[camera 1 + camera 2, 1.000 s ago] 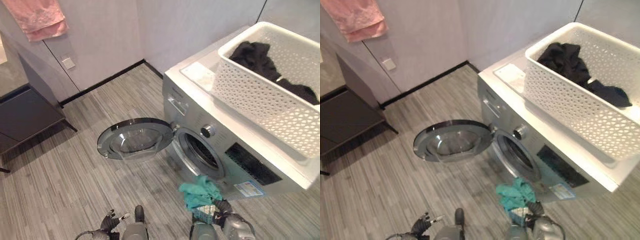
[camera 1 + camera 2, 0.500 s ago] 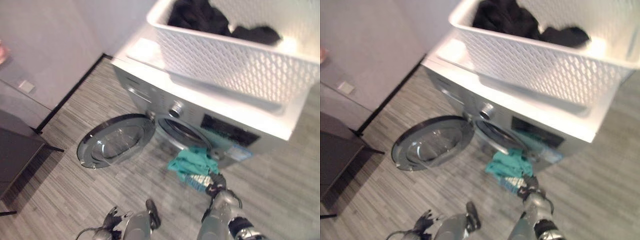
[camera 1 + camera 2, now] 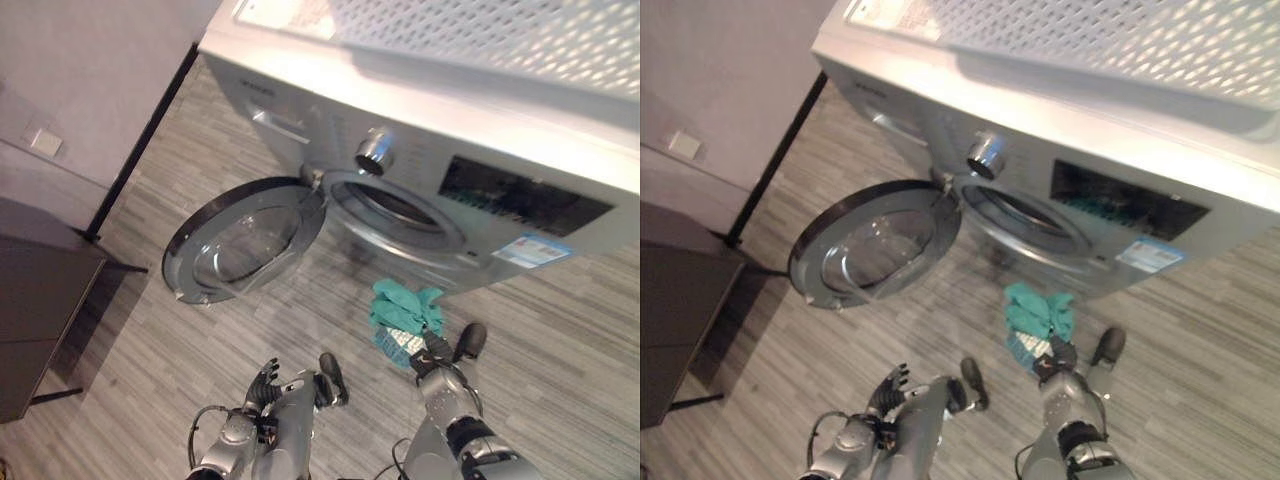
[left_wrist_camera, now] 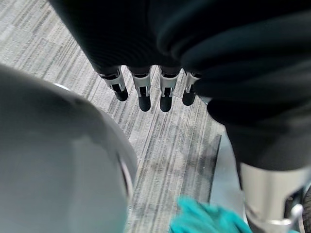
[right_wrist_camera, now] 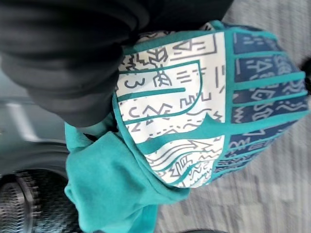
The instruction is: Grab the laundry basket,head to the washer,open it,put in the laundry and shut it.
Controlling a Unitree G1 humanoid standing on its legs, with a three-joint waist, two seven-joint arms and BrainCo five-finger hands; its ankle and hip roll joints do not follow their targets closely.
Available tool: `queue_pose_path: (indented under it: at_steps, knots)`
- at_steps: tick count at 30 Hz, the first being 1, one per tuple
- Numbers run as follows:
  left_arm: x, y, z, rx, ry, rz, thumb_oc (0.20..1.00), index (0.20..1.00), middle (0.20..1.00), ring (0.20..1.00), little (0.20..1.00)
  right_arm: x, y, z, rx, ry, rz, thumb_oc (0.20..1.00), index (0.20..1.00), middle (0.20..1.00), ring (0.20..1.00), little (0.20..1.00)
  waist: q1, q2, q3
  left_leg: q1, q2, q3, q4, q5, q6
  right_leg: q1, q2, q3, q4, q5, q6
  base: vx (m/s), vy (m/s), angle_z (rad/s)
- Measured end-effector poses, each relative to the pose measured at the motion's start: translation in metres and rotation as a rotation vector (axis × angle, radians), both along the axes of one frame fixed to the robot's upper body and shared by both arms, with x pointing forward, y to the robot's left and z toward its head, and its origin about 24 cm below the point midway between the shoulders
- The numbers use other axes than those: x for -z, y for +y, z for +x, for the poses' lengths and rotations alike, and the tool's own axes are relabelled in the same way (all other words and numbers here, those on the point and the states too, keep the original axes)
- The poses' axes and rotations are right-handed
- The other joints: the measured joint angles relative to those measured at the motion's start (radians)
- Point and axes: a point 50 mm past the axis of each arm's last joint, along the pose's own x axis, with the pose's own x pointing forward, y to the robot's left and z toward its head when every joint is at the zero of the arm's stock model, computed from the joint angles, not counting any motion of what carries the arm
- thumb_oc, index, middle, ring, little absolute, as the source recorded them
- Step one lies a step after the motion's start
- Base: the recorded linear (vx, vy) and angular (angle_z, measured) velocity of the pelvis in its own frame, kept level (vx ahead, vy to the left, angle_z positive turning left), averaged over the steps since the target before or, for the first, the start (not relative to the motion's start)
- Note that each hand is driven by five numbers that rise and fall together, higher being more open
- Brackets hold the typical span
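Since the earlier frame your right hand (image 3: 432, 358) has carried the teal patterned cloth garment (image 3: 402, 316) lower, below the silver front-loading washer (image 3: 420, 150); its long axis points at the open drum (round glass door (image 3: 245, 240) open). Fingers clutch it. Left hand (image 4: 146, 90): fingers straight, empty.

A grey wood-grain plank floor (image 3: 150, 350) filled the lower half of the frame. A dark low table (image 3: 40, 320) stood at the left edge. At upper left, a pale wall (image 3: 90, 70) carried a white socket plate (image 3: 44, 142) above a black baseboard (image 3: 140, 140).
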Motion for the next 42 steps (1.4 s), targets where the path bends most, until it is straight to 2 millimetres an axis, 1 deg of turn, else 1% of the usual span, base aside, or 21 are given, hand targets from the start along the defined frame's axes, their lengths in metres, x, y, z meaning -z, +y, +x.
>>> queue_pose_path:
  at_steps: [2,4,6,7,9,13,14,15,16,17,21,24,28,31,34,35,36,38,39,40,42]
  knots:
    - [-0.002,0.002,0.002,0.0,-0.016,0.004,1.0,1.0,1.0,1.0,1.0,-0.008,0.005,0.01,0.024,-0.033,0.048,0.2,0.2,0.2,0.2,0.2,0.009,0.009,0.004,-0.041,-0.007,-0.01,0.027,-0.003,0.005,-0.039,-0.014,0.005,0.036,-0.006,0.005,-0.03,0.014,0.27]
    - [0.0,0.002,-0.001,0.01,-0.008,0.008,1.0,1.0,1.0,1.0,1.0,-0.023,0.0,0.027,0.122,-0.088,0.128,0.2,0.2,0.2,0.2,0.2,0.021,0.039,0.007,-0.08,-0.023,-0.042,0.038,0.0,0.013,-0.052,-0.015,0.016,0.05,-0.006,0.007,-0.03,0.004,0.4]
    - [0.003,0.004,-0.007,0.004,0.012,0.013,1.0,1.0,1.0,1.0,1.0,-0.041,-0.005,0.043,0.18,-0.157,0.179,0.2,0.2,0.2,0.2,0.2,0.029,0.048,0.007,-0.103,-0.033,-0.051,0.038,0.005,0.014,-0.067,-0.015,0.03,0.046,-0.005,0.017,-0.02,0.002,0.26]
    - [0.005,0.006,-0.01,0.003,0.016,0.016,1.0,1.0,1.0,1.0,1.0,-0.064,-0.013,0.06,0.24,-0.244,0.209,0.2,0.2,0.2,0.2,0.2,0.034,0.06,0.005,-0.127,-0.041,-0.058,0.038,0.011,0.02,-0.081,-0.018,0.035,0.045,-0.006,0.02,-0.01,0.001,0.23]
    - [0.004,0.006,-0.01,0.008,0.014,0.021,1.0,1.0,1.0,1.0,1.0,-0.092,-0.024,0.075,0.295,-0.352,0.215,0.2,0.2,0.2,0.2,0.2,0.041,0.067,0.0,-0.146,-0.056,-0.062,0.038,0.021,0.018,-0.097,-0.024,0.039,0.046,-0.004,0.019,0.0,-0.01,0.22]
    - [0.007,0.008,-0.012,0.008,0.029,0.032,1.0,1.0,1.0,1.0,1.0,-0.135,-0.039,0.091,0.379,-0.507,0.223,0.2,0.2,0.2,0.2,0.2,0.057,0.086,-0.016,-0.181,-0.069,-0.076,0.042,0.024,0.023,-0.119,-0.029,0.074,0.048,-0.006,0.022,-0.01,-0.037,0.16]
    - [0.009,0.008,-0.013,0.007,0.038,0.035,1.0,1.0,1.0,1.0,1.0,-0.157,-0.046,0.097,0.406,-0.576,0.219,0.2,0.2,0.2,0.2,0.2,0.073,0.093,-0.019,-0.199,-0.072,-0.074,0.045,0.026,0.025,-0.145,-0.03,0.087,0.059,-0.004,0.023,-0.02,-0.047,0.07]
    - [0.009,0.009,-0.014,0.005,0.04,0.037,1.0,1.0,1.0,1.0,1.0,-0.168,-0.052,0.1,0.425,-0.604,0.211,0.2,0.2,0.2,0.2,0.2,0.078,0.097,-0.022,-0.21,-0.074,-0.076,0.052,0.026,0.025,-0.158,-0.027,0.096,0.066,0.003,0.029,-0.02,-0.065,0.08]
    - [0.01,0.009,-0.014,0.005,0.042,0.037,1.0,1.0,1.0,1.0,1.0,-0.178,-0.055,0.101,0.44,-0.635,0.21,0.2,0.2,0.2,0.2,0.2,0.083,0.1,-0.023,-0.217,-0.075,-0.076,0.052,0.027,0.025,-0.167,-0.031,0.114,0.071,0.008,0.044,-0.02,-0.06,0.05]
    - [0.01,0.008,-0.014,0.006,0.044,0.038,1.0,1.0,1.0,1.0,1.0,-0.196,-0.062,0.102,0.468,-0.7,0.21,0.2,0.2,0.2,0.2,0.2,0.091,0.105,-0.025,-0.228,-0.078,-0.076,0.051,0.027,0.026,-0.187,-0.03,0.123,0.081,0.007,0.052,-0.02,-0.062,0.04]
    - [0.008,0.002,-0.011,0.017,0.031,0.026,1.0,1.0,1.0,1.0,1.0,-0.231,-0.077,0.103,0.538,-0.812,0.2,0.2,0.2,0.2,0.2,0.2,0.099,0.127,-0.023,-0.259,-0.086,-0.077,0.047,0.035,0.031,-0.228,-0.034,0.141,0.097,0.003,0.058,-0.04,-0.079,0.04]
    - [0.005,0.003,-0.006,0.019,0.007,0.027,1.0,1.0,1.0,1.0,1.0,-0.269,-0.075,0.102,0.558,-0.953,0.213,0.2,0.2,0.2,0.2,0.2,0.099,0.127,-0.024,-0.332,-0.092,-0.086,0.033,0.054,0.023,-0.312,-0.03,0.158,0.121,-0.008,0.069,-0.02,-0.039,0.09]
    - [0.003,0.005,-0.005,0.024,-0.01,0.032,1.0,1.0,1.0,1.0,1.0,-0.293,-0.079,0.099,0.615,-1.028,0.263,0.2,0.2,0.2,0.2,0.2,0.101,0.127,-0.024,-0.377,-0.096,-0.088,0.026,0.067,0.019,-0.363,-0.031,0.165,0.128,-0.008,0.069,-0.01,-0.036,0.03]
    - [0.001,0.005,-0.002,0.027,-0.025,0.034,1.0,1.0,1.0,1.0,1.0,-0.308,-0.089,0.095,0.654,-1.06,0.251,0.2,0.2,0.2,0.2,0.2,0.114,0.127,-0.024,-0.388,-0.098,-0.088,0.019,0.076,0.018,-0.38,-0.032,0.17,0.13,-0.007,0.069,-0.01,-0.055,0.03]
    - [-0.001,0.012,0.0,0.014,-0.036,0.049,1.0,1.0,1.0,1.0,1.0,-0.353,-0.122,0.086,0.776,-1.113,0.254,0.2,0.2,0.2,0.2,0.2,0.153,0.127,-0.024,-0.389,-0.103,-0.097,-0.01,0.095,0.008,-0.394,-0.033,0.167,0.148,-0.015,0.079,0.01,-0.061,0.11]
    - [0.0,0.013,-0.002,0.02,-0.029,0.058,1.0,1.0,1.0,1.0,1.0,-0.377,-0.131,0.082,0.795,-1.132,0.227,0.2,0.2,0.2,0.2,0.2,0.156,0.127,-0.024,-0.388,-0.105,-0.104,-0.024,0.106,0.005,-0.397,-0.035,0.162,0.161,-0.024,0.086,0.02,-0.05,0.16]
    - [-0.001,0.013,-0.001,0.028,-0.032,0.059,1.0,1.0,1.0,1.0,1.0,-0.394,-0.137,0.08,0.804,-1.143,0.215,0.2,0.2,0.2,0.2,0.2,0.161,0.127,-0.024,-0.388,-0.106,-0.106,-0.03,0.111,0.004,-0.401,-0.036,0.161,0.168,-0.027,0.085,0.01,-0.059,0.15]
    - [-0.004,0.013,0.002,0.024,-0.05,0.053,1.0,1.0,1.0,1.0,1.0,-0.402,-0.149,0.078,0.808,-1.108,0.088,0.2,0.2,0.2,0.2,0.2,0.178,0.127,-0.024,-0.387,-0.106,-0.108,-0.034,0.116,0.003,-0.411,-0.038,0.162,0.189,-0.031,0.08,0.0,-0.07,0.08]
    - [-0.011,0.018,0.007,0.023,-0.087,0.056,1.0,1.0,1.0,1.0,1.0,-0.412,-0.158,0.079,0.797,-1.002,-0.066,0.2,0.2,0.2,0.2,0.2,0.178,0.125,-0.022,-0.399,-0.106,-0.121,-0.033,0.122,-0.001,-0.422,-0.039,0.162,0.215,-0.04,0.087,0.0,-0.071,0.14]
    - [-0.014,0.02,0.009,0.018,-0.105,0.057,1.0,1.0,1.0,1.0,1.0,-0.415,-0.16,0.077,0.782,-0.993,-0.126,0.2,0.2,0.2,0.2,0.2,0.18,0.126,-0.023,-0.409,-0.108,-0.127,-0.033,0.126,-0.002,-0.434,-0.04,0.166,0.224,-0.049,0.089,0.01,-0.072,0.21]
    - [-0.017,0.03,0.012,-0.033,-0.113,0.06,1.0,1.0,1.0,1.0,1.0,-0.435,-0.149,0.076,0.704,-1.048,-0.226,0.2,0.2,0.2,0.2,0.2,0.171,0.125,-0.022,-0.447,-0.108,-0.132,-0.033,0.143,-0.003,-0.479,-0.04,0.171,0.247,-0.061,0.082,0.0,-0.052,0.12]
